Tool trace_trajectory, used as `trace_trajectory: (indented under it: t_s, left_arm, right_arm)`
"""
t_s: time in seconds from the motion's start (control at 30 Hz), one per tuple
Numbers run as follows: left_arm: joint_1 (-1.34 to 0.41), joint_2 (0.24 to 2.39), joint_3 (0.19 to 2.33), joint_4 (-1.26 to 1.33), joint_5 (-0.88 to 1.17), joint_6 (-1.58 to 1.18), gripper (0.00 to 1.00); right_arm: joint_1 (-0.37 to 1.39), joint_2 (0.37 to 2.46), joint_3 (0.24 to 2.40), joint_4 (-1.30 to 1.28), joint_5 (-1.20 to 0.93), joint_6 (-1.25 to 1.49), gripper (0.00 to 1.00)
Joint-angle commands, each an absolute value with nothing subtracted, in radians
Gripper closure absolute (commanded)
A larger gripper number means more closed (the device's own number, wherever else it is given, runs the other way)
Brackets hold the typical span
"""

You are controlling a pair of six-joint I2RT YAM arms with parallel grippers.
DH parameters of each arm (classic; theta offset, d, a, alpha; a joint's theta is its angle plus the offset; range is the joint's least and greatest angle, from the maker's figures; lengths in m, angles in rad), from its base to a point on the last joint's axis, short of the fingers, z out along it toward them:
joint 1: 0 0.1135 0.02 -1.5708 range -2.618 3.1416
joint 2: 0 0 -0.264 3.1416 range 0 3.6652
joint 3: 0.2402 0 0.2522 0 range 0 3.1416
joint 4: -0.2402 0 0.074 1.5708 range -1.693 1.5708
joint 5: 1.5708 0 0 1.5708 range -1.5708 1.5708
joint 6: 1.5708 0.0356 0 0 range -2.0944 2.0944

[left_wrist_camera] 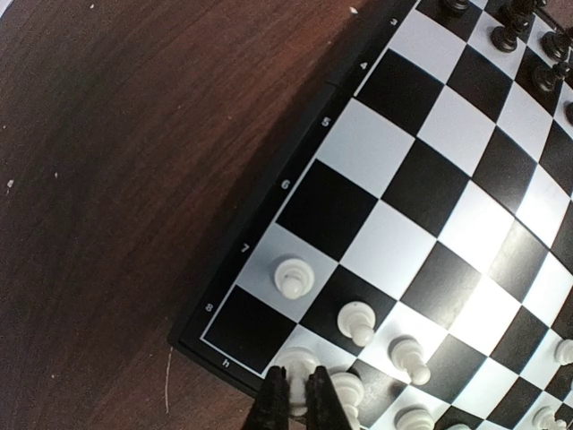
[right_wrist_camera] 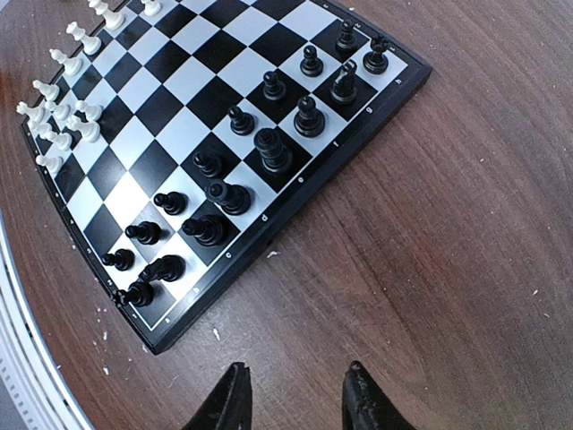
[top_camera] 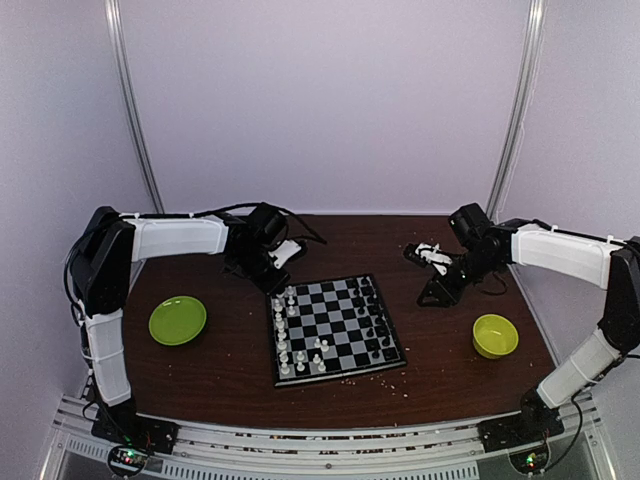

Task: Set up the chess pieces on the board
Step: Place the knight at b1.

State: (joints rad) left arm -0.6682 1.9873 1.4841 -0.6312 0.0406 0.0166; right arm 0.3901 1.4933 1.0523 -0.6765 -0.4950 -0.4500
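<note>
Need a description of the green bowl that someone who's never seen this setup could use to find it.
Start at the dark wooden table and find the chessboard in its middle. Right of it, toward the table's right edge, sits the lime-green bowl. Unlike the flatter, wider green plate left of the board, it is deep-walled.

Top external: fixed high, behind the arm bases, tilted down and forward. It takes in the whole table (top_camera: 200,385), with the board (top_camera: 335,330) small at centre.

Left wrist: very near, looking steeply down on the board's far left corner and the bare wood beside it. The left gripper (left_wrist_camera: 297,394) sits at the bottom edge.

Right wrist: set further back and oblique, looking leftward from the board's right side. The right gripper (right_wrist_camera: 295,385) sits at the bottom edge.

All three views share the board. Both wrist views catch the white chess pieces (left_wrist_camera: 291,276) on its left side.
</note>
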Motion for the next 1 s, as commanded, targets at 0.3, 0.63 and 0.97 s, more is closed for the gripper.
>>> trace_trajectory:
  t_s: [0.3,0.63,0.97]
  left_arm:
    - [-0.661,1.961,1.487,-0.652,0.004,0.024,0.96]
    - [-0.666,1.972,1.497,-0.657,0.036,0.034,0.96]
    - [-0.675,1.996,1.503,-0.673,0.047,0.040,0.96]
  right_arm:
    - [0.380,1.421,1.022,-0.603,-0.443,-0.434,0.66]
    - [0.379,1.456,1.015,-0.605,-0.403,-0.466,0.67]
    - [0.378,1.444,1.012,-0.609,-0.400,-0.472,0.67]
